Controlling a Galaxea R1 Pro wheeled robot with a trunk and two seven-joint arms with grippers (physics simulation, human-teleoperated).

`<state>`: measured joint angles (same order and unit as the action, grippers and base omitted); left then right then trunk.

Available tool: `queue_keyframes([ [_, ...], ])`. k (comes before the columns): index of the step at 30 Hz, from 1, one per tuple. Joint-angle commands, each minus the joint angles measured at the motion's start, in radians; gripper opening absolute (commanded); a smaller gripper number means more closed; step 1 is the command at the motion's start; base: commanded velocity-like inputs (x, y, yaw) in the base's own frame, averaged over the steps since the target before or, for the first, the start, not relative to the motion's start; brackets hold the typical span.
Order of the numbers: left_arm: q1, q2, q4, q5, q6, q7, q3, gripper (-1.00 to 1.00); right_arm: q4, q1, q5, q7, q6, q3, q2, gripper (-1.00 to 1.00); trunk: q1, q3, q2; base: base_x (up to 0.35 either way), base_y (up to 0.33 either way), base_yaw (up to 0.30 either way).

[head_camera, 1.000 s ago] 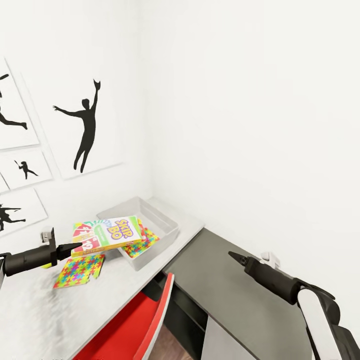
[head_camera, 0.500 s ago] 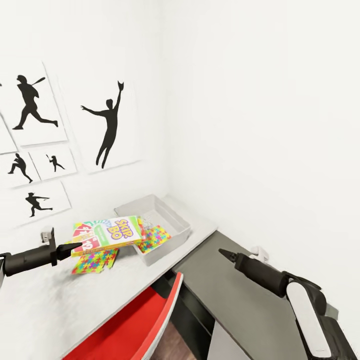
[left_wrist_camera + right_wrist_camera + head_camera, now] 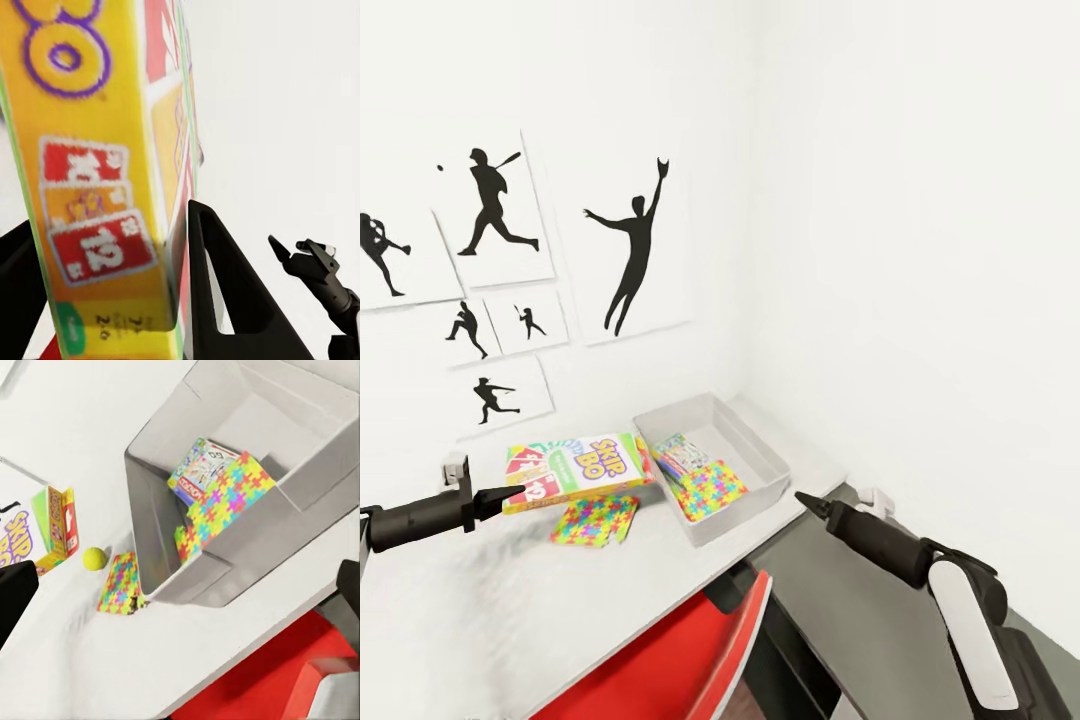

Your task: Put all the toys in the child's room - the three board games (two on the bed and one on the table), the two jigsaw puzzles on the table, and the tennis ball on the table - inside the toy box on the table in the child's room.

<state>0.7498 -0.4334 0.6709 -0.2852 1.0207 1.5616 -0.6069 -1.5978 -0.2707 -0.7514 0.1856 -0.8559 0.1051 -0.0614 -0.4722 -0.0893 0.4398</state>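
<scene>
White-walled corner, white counter [image 3: 480, 620] beneath black silhouette pictures.

- My left pincer [image 3: 510, 493]: clenched on one end of the orange-yellow "Skip-Bo" game box [image 3: 575, 469], held above the counter, its far end just short of the bin.
- Light-grey flared toy bin [image 3: 760, 445], at the counter's far corner: one mosaic puzzle slab [image 3: 710, 490] and a printed game box [image 3: 678, 455] inside.
- Second mosaic slab [image 3: 595, 520] and yellow-green ball [image 3: 94, 558]: on the counter beside the bin.
- My right pincer [image 3: 805, 501]: holds nothing; jaws indistinct.
- Advice: carry level past the near rim, then let go.
</scene>
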Motion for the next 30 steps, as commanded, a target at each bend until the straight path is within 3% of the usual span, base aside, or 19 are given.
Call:
queue_keyframes([
  [1,0.002,0.001,0.001,-0.008,0.010,0.009,-0.004,-1.00,-0.001,-0.001,0.006,0.008,-0.004,0.002,0.000,1.00,-0.001,-0.003,0.002,0.156,0.027,0.275],
  [30,0.002,0.001,0.001,-0.008,0.010,0.009,0.002,-1.00,0.004,-0.001,0.004,0.009,-0.003,0.005,-0.012,1.00,-0.001,-0.020,0.002,0.083,0.031,0.275],
])
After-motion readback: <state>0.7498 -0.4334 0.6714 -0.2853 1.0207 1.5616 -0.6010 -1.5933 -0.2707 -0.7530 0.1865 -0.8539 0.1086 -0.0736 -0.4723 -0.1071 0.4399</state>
